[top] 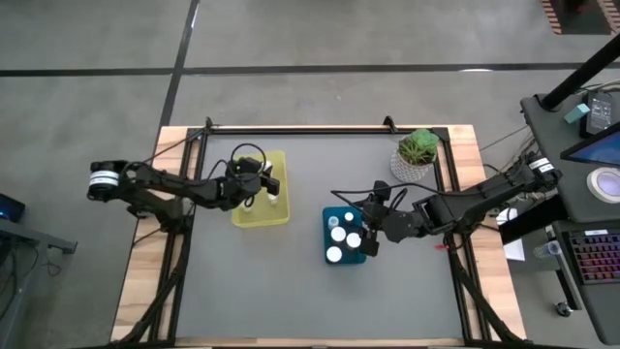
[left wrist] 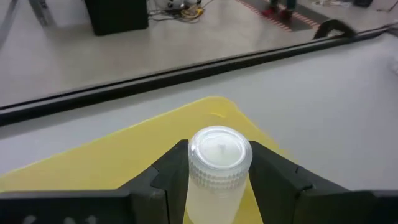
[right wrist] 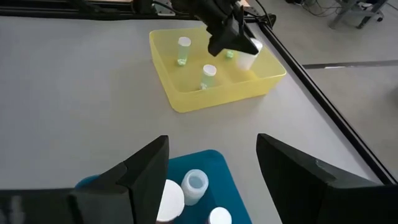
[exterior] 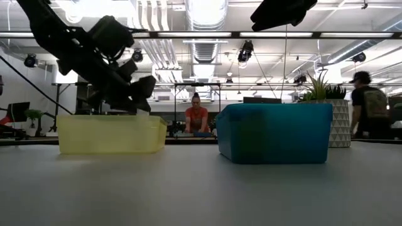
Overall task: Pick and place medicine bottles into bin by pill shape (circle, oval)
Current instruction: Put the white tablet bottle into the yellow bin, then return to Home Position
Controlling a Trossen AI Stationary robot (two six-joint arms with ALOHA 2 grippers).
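My left gripper (top: 268,180) is over the yellow bin (top: 242,215), part open around a medicine bottle with a white cap (left wrist: 219,151). It also shows in the right wrist view (right wrist: 235,38), with the bottle (right wrist: 249,57) under it. At least three capped bottles (right wrist: 184,44) (right wrist: 209,73) stand in the yellow bin. My right gripper (right wrist: 211,180) is open and empty over the blue bin (top: 327,214), which holds several white-capped bottles (top: 339,234). My left gripper has the bottle between its two part-open fingers (left wrist: 163,180), on opposite sides of the body just below the cap (left wrist: 214,183). The fingers slant down from the table's left. The bottle is still down in the yellow bin, with its cap end toward the palm.
A potted green plant (top: 418,150) stands at the table's far right, behind the blue bin. A black rail (top: 300,128) runs along the far edge. In the low view the yellow bin (exterior: 110,134) and blue bin (exterior: 274,132) stand side by side, and people show in the room behind.
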